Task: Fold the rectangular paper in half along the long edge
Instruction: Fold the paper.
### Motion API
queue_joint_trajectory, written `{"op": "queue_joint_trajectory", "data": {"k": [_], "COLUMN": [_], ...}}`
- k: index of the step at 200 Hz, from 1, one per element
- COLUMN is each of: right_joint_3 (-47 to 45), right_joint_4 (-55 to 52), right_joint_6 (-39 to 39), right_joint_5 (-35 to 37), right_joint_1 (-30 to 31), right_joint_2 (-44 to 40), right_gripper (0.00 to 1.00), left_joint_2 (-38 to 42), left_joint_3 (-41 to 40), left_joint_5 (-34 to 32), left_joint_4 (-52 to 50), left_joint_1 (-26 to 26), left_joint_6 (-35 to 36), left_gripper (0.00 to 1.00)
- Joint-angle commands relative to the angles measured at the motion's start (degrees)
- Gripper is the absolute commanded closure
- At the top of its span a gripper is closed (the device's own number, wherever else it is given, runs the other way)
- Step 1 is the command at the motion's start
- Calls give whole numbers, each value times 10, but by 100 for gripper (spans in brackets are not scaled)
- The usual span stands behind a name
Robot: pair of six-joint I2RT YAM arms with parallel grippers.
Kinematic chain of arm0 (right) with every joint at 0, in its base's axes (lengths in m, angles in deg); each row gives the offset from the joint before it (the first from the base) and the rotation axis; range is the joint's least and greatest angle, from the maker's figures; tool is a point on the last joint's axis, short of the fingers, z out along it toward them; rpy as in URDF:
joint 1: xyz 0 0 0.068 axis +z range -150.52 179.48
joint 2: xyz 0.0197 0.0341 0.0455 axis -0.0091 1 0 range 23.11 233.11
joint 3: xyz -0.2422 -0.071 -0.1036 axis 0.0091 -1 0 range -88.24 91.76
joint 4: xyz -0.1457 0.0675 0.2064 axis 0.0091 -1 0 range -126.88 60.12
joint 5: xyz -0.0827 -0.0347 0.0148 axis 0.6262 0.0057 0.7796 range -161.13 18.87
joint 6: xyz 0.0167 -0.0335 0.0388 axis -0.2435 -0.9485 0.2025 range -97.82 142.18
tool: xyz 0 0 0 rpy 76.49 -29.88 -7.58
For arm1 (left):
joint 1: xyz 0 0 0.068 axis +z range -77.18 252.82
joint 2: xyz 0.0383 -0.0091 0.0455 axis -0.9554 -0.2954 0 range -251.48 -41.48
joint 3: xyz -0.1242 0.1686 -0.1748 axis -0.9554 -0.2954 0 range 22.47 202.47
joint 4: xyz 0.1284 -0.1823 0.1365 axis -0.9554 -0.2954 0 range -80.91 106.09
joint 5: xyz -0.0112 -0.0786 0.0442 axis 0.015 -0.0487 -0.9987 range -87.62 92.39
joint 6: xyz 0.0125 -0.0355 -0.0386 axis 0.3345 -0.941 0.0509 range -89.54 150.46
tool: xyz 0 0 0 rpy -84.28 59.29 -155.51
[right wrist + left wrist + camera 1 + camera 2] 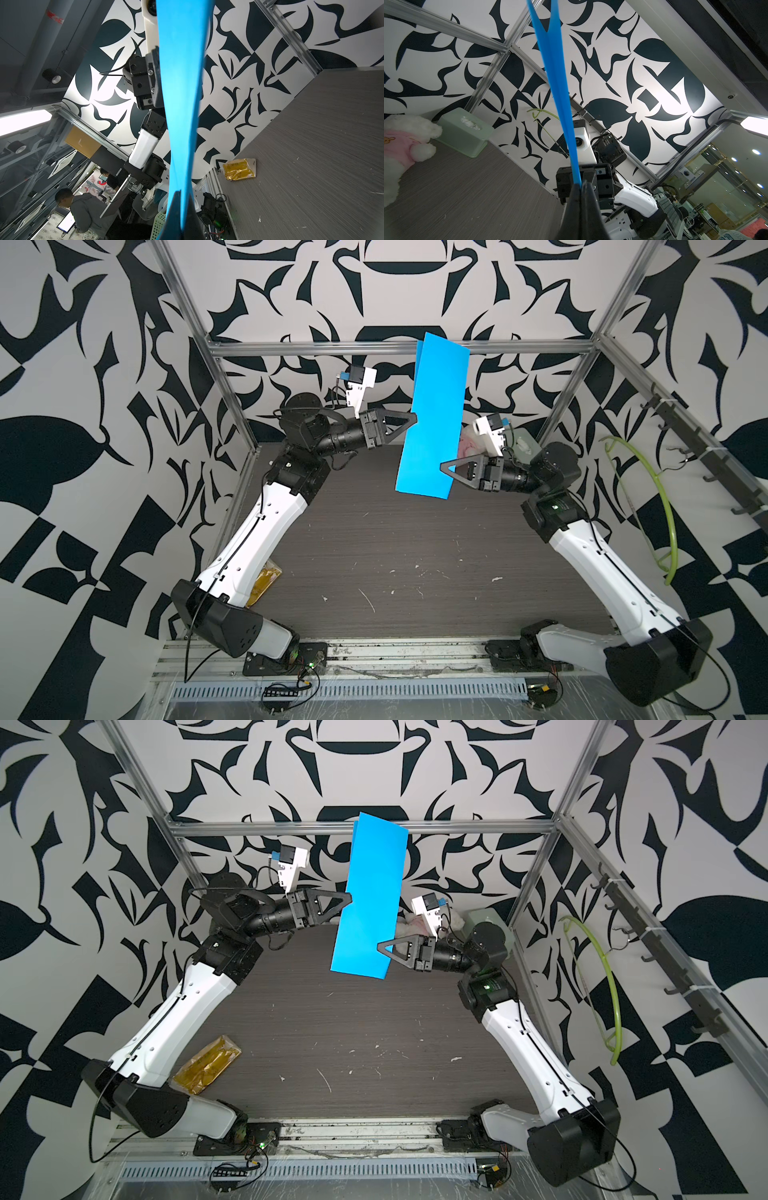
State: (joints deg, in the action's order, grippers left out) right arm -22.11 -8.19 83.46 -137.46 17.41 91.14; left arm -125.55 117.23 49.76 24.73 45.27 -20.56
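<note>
From my seat the table point(374, 539) is a dark grey slab with a fine wood grain, and its surface looks scuffed. Small white flecks point(496, 579) and scratch marks are scattered over the nearer half. A crinkled gold packet point(208, 1065) lies flat close to the left edge, toward the front. In the far right corner a white plush toy point(402, 141) in pink clothing lies on the surface, and a pale green tissue box point(465, 133) stands just beside it against the wall.
</note>
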Motion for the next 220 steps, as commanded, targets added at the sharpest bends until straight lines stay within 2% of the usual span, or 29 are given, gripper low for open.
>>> {"op": "queue_joint_trajectory", "data": {"k": [1, 9, 20, 27, 36, 42, 48, 54, 68, 88, 95, 103, 109, 117, 131, 155, 174, 185, 197, 209, 220], "right_joint_3": [16, 15, 12, 11, 13, 16, 19, 18, 7, 9, 15, 16, 10, 4, 0, 12, 7, 3, 1, 8, 13], "right_joint_4": [-80, -87, -84, -85, -96, -110, -125, -127, -101, -112, -133, -145, -136, -119, -115, -168, -171, -167, -169, -197, -225], "right_joint_6": [-59, -67, -68, -68, -72, -78, -87, -91, -81, -83, -93, -101, -99, -91, -88, -109, -110, -111, -113, -127, -143], "right_joint_5": [-18, -16, -17, -17, -16, -15, -14, -13, -15, -13, -12, -11, -13, -14, -16, -15, -17, -21, -20, -19, -16], "right_joint_1": [8, 9, 10, 10, 10, 10, 10, 10, 10, 10, 10, 11, 11, 11, 12, 13, 14, 17, 19, 20, 21], "right_joint_2": [-15, -17, -21, -23, -23, -22, -20, -20, -25, -27, -25, -24, -25, -29, -35, -28, -31, -35, -39, -37, -34], "right_gripper": [90, 90, 96, 97, 93, 86, 85, 86, 100, 100, 92, 90, 92, 100, 100, 100, 95, 100, 100, 88, 87], "left_joint_2": [12, 12, 12, 12, 12, 12, 13, 12, 13, 13, 12, 13, 13, 13, 13, 11, 9, 9, 8, 9, 7], "left_joint_3": [7, 7, 8, 9, 9, 9, 10, 10, 8, 7, 7, 7, 7, 6, 6, 7, 5, 5, 4, 5, 6], "left_joint_5": [-9, -9, -8, -8, -8, -8, -8, -8, -8, -8, -8, -8, -8, -8, -8, -8, -8, -8, -8, -8, -9], "left_joint_4": [23, 23, 24, 24, 24, 23, 23, 23, 23, 23, 23, 23, 23, 23, 23, 24, 25, 26, 27, 28, 30], "left_joint_1": [4, 4, 4, 5, 5, 5, 5, 6, 6, 7, 8, 8, 9, 9, 10, 13, 14, 14, 15, 15, 16], "left_joint_6": [5, 4, 5, 6, 5, 6, 7, 7, 7, 7, 7, 7, 8, 8, 8, 10, 11, 11, 11, 11, 10], "left_gripper": [100, 100, 100, 100, 100, 100, 100, 100, 100, 100, 100, 100, 100, 100, 100, 100, 100, 100, 100, 100, 100]}}
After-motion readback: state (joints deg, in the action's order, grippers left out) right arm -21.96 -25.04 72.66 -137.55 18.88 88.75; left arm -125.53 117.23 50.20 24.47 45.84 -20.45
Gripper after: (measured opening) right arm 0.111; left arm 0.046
